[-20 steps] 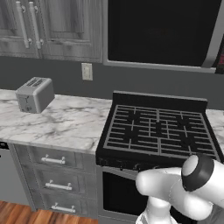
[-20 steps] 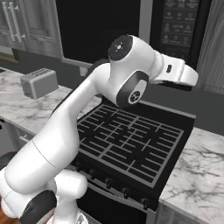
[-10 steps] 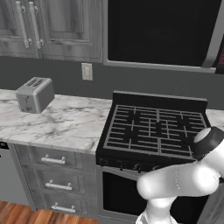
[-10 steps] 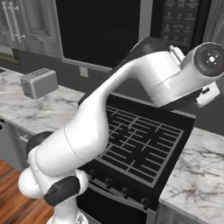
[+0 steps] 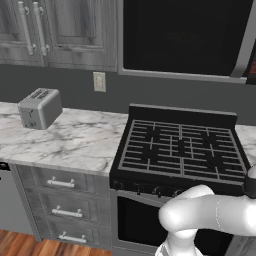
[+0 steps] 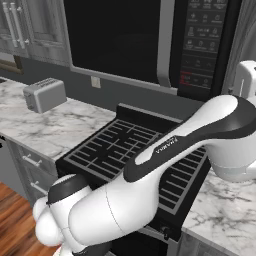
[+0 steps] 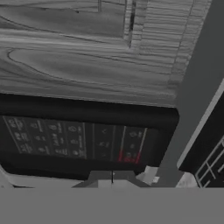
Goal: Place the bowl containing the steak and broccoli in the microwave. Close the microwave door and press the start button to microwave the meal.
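Above the stove [image 5: 182,150], the microwave [image 6: 150,40] hangs with its microwave door [image 6: 117,37] shut, control panel [image 7: 74,140] at its right. A toaster [image 5: 40,107] stands on the marble counter [image 5: 75,140], well left. The arm [image 6: 190,140] crosses the cooktop. Claw state: closed; fingertips together.

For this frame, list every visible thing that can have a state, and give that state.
microwave door: closed, flush with the control panel beside it.
stove: grates bare, no flame visible.
toaster: slots empty, upright on the counter.
cabinet doors: shut.
drawers: shut.
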Tool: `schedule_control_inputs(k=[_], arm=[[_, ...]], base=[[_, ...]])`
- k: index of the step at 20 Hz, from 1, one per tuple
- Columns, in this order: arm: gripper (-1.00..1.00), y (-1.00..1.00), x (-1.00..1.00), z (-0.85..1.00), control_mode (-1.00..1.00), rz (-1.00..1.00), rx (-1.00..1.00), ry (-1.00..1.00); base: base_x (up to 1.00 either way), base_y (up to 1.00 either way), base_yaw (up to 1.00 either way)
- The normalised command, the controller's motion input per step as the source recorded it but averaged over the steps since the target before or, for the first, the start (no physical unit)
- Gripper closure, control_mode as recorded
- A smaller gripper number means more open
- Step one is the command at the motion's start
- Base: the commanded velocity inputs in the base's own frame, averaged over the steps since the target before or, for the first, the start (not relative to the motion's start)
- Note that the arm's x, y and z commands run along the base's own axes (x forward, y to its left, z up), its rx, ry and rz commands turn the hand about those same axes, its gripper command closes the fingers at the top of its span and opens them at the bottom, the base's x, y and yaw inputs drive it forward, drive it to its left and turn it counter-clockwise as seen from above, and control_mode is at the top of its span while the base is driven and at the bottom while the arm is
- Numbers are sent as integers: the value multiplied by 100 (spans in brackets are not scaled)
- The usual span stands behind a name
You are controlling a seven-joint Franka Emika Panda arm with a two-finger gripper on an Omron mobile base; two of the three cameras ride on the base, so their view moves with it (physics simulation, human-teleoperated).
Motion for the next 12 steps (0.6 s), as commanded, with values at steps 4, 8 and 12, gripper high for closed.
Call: schedule_control_inputs(k=[4, 8, 12], arm=[[100, 78, 9, -8, -100, -30, 3, -7], [100, 98, 10, -24, -100, -29, 0, -2], [100, 73, 29, -14, -100, -29, 0, 0]], base=[[0, 0, 0], [0, 0, 0], [0, 0, 0]])
